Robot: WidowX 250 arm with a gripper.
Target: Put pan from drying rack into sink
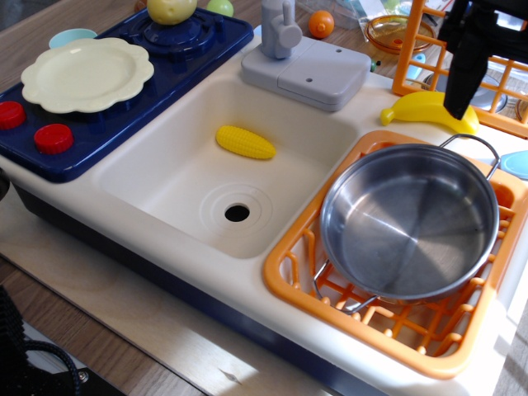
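Observation:
The shiny steel pan (408, 223) lies flat in the orange drying rack (289, 268) at the right, one wire loop handle at its far edge and one at its near edge. The cream-white sink (165, 177) with its round drain sits to the left of the rack and holds a yellow toy corn cob (245, 142). My black gripper (456, 111) hangs at the top right, above the pan's far handle and just over a yellow banana (421, 107). Its fingers show as one dark shape, so I cannot tell whether they are apart. It holds nothing that I can see.
A grey faucet (280, 29) stands behind the sink. A cream plate (87, 74) rests on the blue stove (124, 132) at the left, with red knobs. An upright orange grid (495, 91) stands behind the gripper. An orange ball (322, 23) lies at the back.

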